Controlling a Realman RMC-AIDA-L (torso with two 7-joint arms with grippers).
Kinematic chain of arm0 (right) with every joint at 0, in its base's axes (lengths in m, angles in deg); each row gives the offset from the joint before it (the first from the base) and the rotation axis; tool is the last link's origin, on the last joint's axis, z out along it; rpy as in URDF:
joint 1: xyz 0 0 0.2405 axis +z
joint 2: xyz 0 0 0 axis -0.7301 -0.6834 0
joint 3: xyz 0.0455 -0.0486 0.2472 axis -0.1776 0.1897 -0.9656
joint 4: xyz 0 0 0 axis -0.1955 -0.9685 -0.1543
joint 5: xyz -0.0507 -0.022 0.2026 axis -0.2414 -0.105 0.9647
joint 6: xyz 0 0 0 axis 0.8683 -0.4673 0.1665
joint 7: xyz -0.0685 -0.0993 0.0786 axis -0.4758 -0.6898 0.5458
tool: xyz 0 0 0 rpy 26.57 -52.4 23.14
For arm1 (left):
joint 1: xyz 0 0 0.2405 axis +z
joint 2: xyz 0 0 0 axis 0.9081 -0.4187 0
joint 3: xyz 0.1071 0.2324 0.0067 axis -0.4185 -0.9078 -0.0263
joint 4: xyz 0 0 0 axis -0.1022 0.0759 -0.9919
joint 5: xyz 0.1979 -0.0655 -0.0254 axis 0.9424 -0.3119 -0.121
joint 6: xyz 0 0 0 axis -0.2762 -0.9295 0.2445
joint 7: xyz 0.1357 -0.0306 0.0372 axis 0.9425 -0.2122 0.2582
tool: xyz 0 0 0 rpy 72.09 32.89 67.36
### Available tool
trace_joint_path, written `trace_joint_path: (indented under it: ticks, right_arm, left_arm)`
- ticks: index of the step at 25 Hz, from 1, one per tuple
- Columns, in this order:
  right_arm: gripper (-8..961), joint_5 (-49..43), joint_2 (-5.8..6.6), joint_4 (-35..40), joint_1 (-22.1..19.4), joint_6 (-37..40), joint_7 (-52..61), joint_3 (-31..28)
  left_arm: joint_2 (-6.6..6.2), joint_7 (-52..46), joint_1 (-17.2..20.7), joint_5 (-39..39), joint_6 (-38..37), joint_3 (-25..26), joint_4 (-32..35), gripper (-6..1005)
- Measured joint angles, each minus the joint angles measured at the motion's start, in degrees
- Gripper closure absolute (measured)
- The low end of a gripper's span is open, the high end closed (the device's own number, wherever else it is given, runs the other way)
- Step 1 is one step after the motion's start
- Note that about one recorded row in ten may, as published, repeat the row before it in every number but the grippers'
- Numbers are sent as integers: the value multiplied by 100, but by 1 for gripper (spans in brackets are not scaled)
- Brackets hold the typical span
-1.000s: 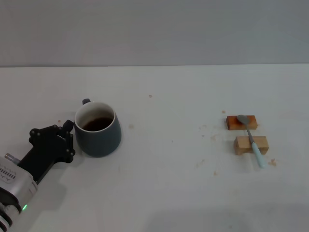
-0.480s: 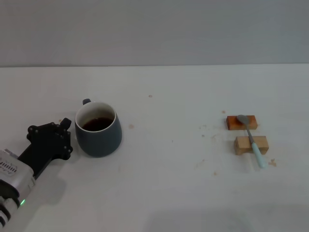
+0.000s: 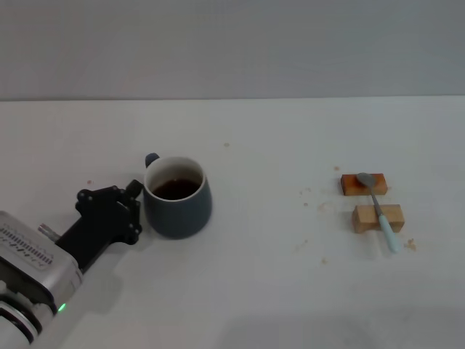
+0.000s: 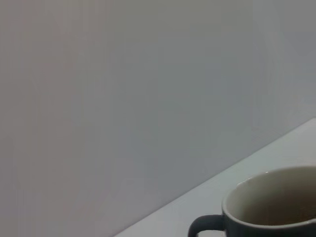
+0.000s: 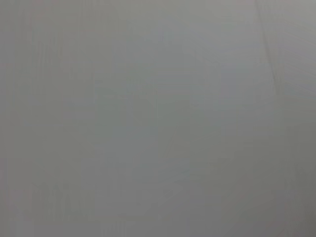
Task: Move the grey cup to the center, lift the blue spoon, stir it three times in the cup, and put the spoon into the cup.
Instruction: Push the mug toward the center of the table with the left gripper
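One left gripper (image 3: 135, 211) against the grey cup (image 3: 178, 207), fingers' spread impossible to tell, blue spoon (image 3: 378, 209) well apart

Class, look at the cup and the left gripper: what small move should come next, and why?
Probably push on toward the robot's right. The left gripper is pressed against the cup, which sits left of the table centre, far from the spoon on its blocks.

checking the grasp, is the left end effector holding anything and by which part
Nothing: the left end effector sits against the grey cup's left side, pushing, not gripping; its fingers' spread is impossible to tell.
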Motion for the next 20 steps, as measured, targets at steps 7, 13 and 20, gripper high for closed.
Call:
trace_joint_path:
  ticks: [7, 13, 20]
  right_arm:
    - [218, -1, 0, 0, 8, 0, 0, 0]
    - [221, -5, 0, 0, 6, 0, 0, 0]
    - [224, -9, 0, 0, 0, 8, -1, 0]
  left_arm:
    - [8, -4, 0, 3, 13, -195, -144, 1001]
    - [14, -6, 1, 3, 19, -332, -249, 1001]
    - [12, -1, 44, -16, -18, -342, -281, 1001]
